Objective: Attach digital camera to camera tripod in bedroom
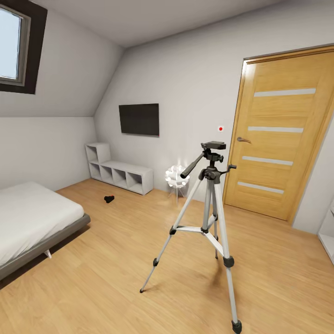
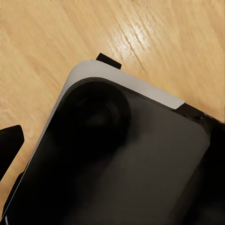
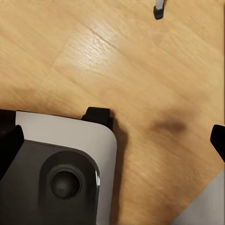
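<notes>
The camera tripod stands in the middle of the light wood floor, silver legs spread, its black head and long pan handle at the top. Nothing sits on its head plate. The digital camera is a small black shape on the floor farther back, in front of the white cube shelving. One black tripod foot shows in the right wrist view. My right gripper hangs open over the floor, one dark fingertip at each side edge. My left gripper points down at my own base, one finger far out at the edge.
A bed fills the left side. Low white cube shelving lines the back wall under a black screen. A white globe lamp stands behind the tripod. A wooden door is at the right. My white and black base is below both wrists.
</notes>
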Available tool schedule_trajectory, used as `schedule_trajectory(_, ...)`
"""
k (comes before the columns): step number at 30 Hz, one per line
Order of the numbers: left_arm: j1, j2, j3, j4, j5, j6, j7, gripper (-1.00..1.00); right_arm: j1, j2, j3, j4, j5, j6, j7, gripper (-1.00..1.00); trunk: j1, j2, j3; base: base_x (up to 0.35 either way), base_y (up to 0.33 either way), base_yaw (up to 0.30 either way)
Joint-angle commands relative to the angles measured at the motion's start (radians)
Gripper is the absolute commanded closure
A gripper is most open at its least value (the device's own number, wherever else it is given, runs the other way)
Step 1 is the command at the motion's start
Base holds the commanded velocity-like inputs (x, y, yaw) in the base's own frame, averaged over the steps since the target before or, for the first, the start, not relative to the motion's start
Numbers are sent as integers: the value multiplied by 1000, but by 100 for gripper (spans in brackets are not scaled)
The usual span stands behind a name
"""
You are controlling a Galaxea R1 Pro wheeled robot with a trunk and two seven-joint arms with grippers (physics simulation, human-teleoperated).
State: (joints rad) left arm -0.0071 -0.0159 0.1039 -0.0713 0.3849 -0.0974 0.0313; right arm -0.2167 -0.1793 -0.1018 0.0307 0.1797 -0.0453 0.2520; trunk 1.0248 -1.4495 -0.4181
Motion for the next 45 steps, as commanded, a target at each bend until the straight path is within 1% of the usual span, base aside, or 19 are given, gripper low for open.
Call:
schedule_trajectory(1,-1,0,8,0,-3,-2,2,-100,-1,0,-9,3,10,-7,0,-100,0,-1,-1,165,0,0)
schedule_trajectory(11,0,2,8,1,1,-3,2,-100,-2,2,-11,3,7,-21,-8,-100,0,-1,-1,269,0,0)
schedule_trajectory(17,0,2,8,1,14,-4,2,-100,-2,25,-12,3,9,-25,-8,-100,0,-1,-1,317,0,26)
schedule_trajectory(21,0,1,8,0,32,-4,2,-100,-1,34,-10,3,11,-24,-7,-100,0,-1,-1,320,0,160)
schedule_trajectory(24,-1,1,7,0,43,-4,2,-100,-1,38,-9,3,23,-24,-7,-100,0,-1,-1,284,0,232)
schedule_trajectory(28,0,0,7,1,48,-4,2,-100,-1,41,-9,3,62,-26,-7,-100,0,-1,-1,118,0,258)
schedule_trajectory(29,0,0,6,1,49,-4,1,-100,-1,42,-9,3,80,-27,-8,-100,0,-1,-1,53,0,266)
schedule_trajectory(33,0,0,5,1,51,-4,1,-100,-1,43,-9,3,107,-28,-8,-100,0,-1,-1,30,0,269)
schedule_trajectory(42,0,1,6,1,53,-3,1,-100,-1,43,-9,3,120,-35,-9,-100,0,-1,-1,7,0,272)
schedule_trajectory(43,0,2,6,1,54,-3,1,-100,-1,42,-11,2,121,-54,-16,-100,0,-1,-1,1,0,273)
schedule_trajectory(45,0,2,6,1,54,-2,1,-100,-1,42,-14,0,120,-67,-25,-100,0,-1,-1,0,0,273)
